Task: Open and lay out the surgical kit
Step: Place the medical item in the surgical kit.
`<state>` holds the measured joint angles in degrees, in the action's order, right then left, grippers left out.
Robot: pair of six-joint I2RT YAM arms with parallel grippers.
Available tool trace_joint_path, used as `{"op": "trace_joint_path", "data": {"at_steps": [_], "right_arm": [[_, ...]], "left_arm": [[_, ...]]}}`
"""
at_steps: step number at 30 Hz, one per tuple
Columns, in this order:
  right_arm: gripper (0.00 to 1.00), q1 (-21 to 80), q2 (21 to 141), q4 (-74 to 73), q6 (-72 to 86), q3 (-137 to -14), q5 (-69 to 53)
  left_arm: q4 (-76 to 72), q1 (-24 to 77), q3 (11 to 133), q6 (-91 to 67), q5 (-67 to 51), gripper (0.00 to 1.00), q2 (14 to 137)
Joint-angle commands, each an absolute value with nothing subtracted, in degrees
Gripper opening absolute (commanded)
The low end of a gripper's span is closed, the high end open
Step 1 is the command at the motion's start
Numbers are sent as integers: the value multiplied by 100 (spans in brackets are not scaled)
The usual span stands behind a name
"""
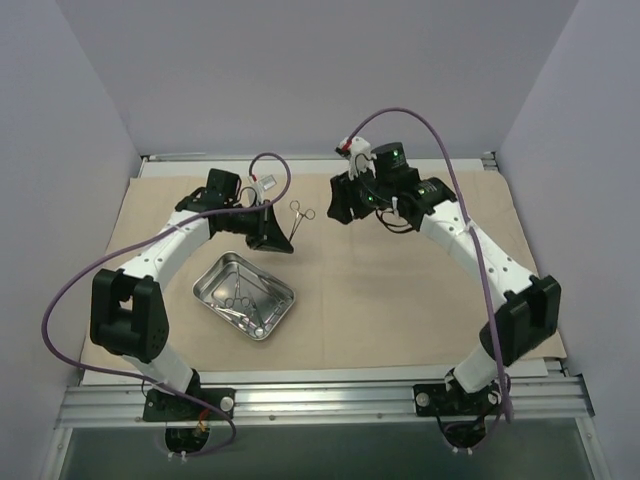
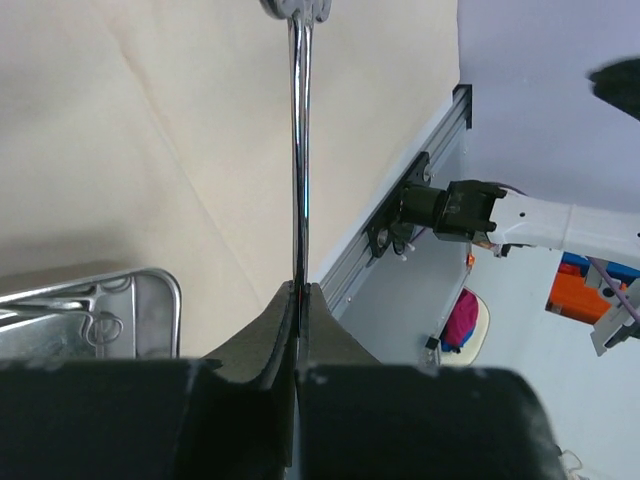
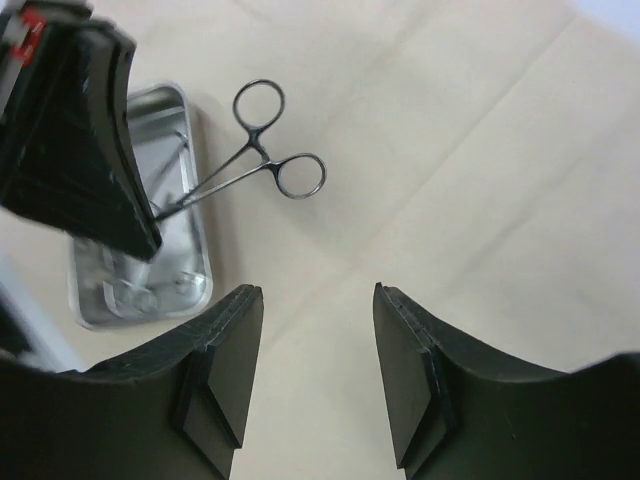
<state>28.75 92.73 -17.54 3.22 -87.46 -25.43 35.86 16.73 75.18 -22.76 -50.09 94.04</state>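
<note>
The beige cloth wrap [image 1: 400, 290] lies spread flat over the table. The steel tray [image 1: 212, 278] sits on it left of centre and holds several ring-handled instruments [image 1: 243, 301]. My left gripper [image 1: 290, 232] is shut on the tip of one ring-handled instrument [image 1: 302, 211] and holds it above the cloth. That instrument also shows in the left wrist view [image 2: 300, 180] and in the right wrist view [image 3: 262, 160]. My right gripper [image 1: 338, 213] is open and empty, just right of the held instrument's rings; in the right wrist view [image 3: 318, 300] only cloth shows between its fingers.
The cloth [image 3: 480, 170] covers almost the whole table. A metal rail [image 1: 320, 400] runs along the near edge by the arm bases. Grey walls [image 1: 60, 120] enclose the sides and back. A purple cable [image 1: 430, 130] loops over each arm.
</note>
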Motion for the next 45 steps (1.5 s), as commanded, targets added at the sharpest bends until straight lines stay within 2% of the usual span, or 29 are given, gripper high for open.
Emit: {"op": "trace_joint_path", "data": {"at_steps": [1, 4, 5, 8, 16, 25, 45], "right_arm": [[48, 3304, 8649, -2390, -2384, -8561, -1777], [49, 3567, 8359, -2810, -3590, -8376, -2003], [55, 3655, 8237, -2865, -4204, -8341, -1978], [60, 3927, 8077, -3119, -5154, -8253, -1951], [61, 4403, 8349, -3901, -6485, -8656, -1995], [56, 4807, 8569, -4157, -6846, -8815, -2101], [45, 5247, 8771, -4307, -6785, -8490, -1705]], "left_arm": [[3762, 1687, 7357, -2074, -5352, 2, 9053], [3700, 1810, 7225, -2100, -5396, 2, 8895], [3709, 1837, 7207, -2118, -5431, 2, 8868], [3718, 1986, 7119, -2188, -5634, 2, 8833], [3832, 2513, 7084, -2303, -5757, 2, 8649], [4447, 3041, 7172, -1934, -5484, 2, 8552], [4544, 3155, 7110, -1793, -5704, 2, 8411]]}}
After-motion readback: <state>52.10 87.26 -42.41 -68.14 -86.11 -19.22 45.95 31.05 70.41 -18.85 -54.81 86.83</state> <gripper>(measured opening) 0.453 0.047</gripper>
